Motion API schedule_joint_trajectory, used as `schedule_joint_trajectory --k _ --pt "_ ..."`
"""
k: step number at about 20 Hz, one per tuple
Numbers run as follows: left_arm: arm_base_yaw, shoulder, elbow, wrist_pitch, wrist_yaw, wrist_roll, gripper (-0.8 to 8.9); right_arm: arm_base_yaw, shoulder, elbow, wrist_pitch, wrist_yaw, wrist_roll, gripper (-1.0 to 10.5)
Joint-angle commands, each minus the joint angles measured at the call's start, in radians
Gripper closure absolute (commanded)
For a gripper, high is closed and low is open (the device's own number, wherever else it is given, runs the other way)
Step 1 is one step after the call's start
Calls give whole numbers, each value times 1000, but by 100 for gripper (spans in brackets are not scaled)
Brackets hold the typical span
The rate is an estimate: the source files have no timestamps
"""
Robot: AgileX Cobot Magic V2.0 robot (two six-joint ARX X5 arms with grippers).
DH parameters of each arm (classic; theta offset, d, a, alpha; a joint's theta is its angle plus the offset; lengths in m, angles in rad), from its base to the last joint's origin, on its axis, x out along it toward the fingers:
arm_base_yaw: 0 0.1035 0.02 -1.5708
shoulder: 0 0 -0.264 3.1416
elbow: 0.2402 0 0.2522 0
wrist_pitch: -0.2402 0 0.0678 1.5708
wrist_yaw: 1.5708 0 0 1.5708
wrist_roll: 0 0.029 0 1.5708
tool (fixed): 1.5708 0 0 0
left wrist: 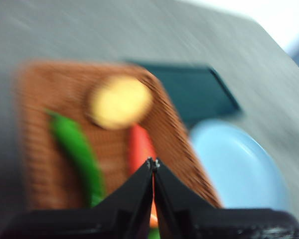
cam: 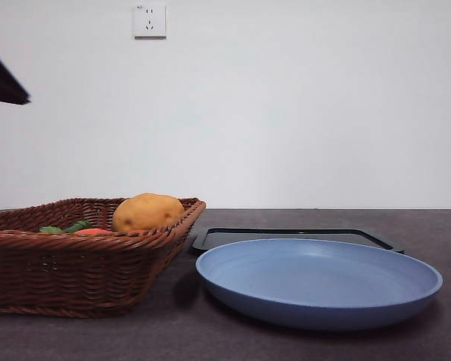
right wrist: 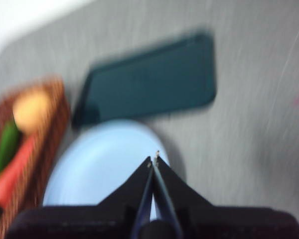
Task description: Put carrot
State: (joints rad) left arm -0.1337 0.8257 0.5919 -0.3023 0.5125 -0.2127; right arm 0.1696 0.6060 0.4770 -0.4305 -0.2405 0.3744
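Overhead, both arms' jaws are pressed together; carrot point(left wrist: 141, 144) lies inside basket point(cam: 98, 252), beside plate point(cam: 319, 282).

**Weave, gloss and matt finishes**

The brown woven wicker basket point(cam: 75, 259) is showing a rough, ribbed weave. The round blue plastic-looking plate point(cam: 319, 282) is looking smooth, softly sheened. The flat black tray point(cam: 293, 236) is gleaming slightly. The dark table point(cam: 210, 338) is appearing matt.

The dark table point(cam: 436, 226) carries a wicker basket point(cam: 75, 278), a blue plate point(cam: 319, 289) and a black tray point(cam: 293, 235).
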Motion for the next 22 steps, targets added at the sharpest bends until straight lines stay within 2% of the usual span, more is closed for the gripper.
schedule_joint_trajectory --k 1,3,6,8,10,12,13,20,22 --pt "-27 82 69 -88 66 85 807 2 95 48 -50 -63 -65 943" --pt "-55 144 117 -182 68 134 806 2 184 67 -95 -132 -87 943" --pt "-80 168 124 -188 68 143 804 2 302 68 -111 -200 -114 917" --pt "-84 168 124 -185 69 143 798 2 370 68 -109 -203 -114 857" --pt "-84 168 124 -183 68 142 704 2 433 68 -106 -203 -114 777" --pt "-84 168 124 -177 66 138 614 5 492 68 -71 -203 -113 750" --pt "-84 168 124 -174 65 138 600 11 522 68 -39 -204 -108 750" --pt "-84 168 124 -162 64 138 592 62 696 68 133 -204 -47 757" --pt "-84 168 124 -162 63 138 592 62 721 68 144 -203 -26 818"
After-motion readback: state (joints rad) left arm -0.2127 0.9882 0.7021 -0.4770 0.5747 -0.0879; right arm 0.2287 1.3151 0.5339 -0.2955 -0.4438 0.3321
